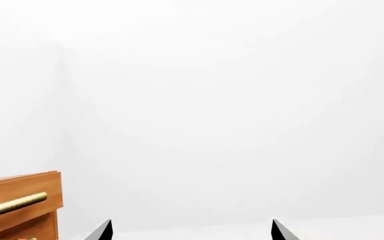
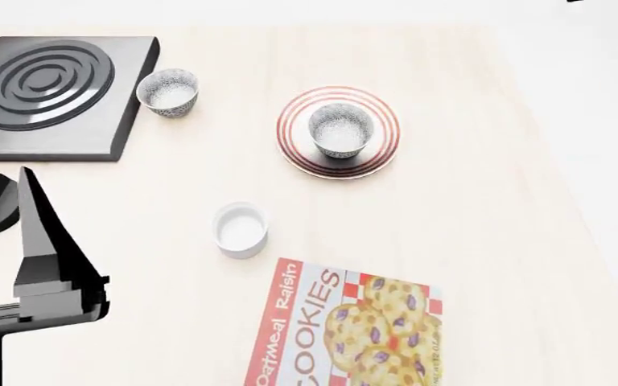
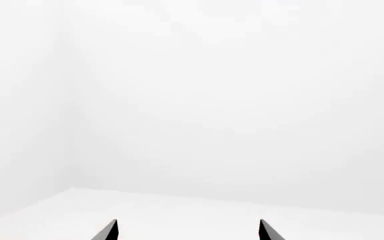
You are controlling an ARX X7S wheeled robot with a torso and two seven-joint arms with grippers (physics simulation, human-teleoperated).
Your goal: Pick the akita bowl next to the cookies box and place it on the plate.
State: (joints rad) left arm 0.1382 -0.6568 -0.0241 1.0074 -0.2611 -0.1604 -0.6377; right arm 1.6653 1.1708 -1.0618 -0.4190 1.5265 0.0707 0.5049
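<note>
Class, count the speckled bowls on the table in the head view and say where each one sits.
2. One speckled bowl stands on the red-ringed plate; the other bowl stands on the table beside the black stove plate. None appears hidden.

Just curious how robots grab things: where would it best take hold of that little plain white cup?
Probably by the rim of the white cup, from straight above: it stands upright, mouth open, with bare table all around it.
</note>
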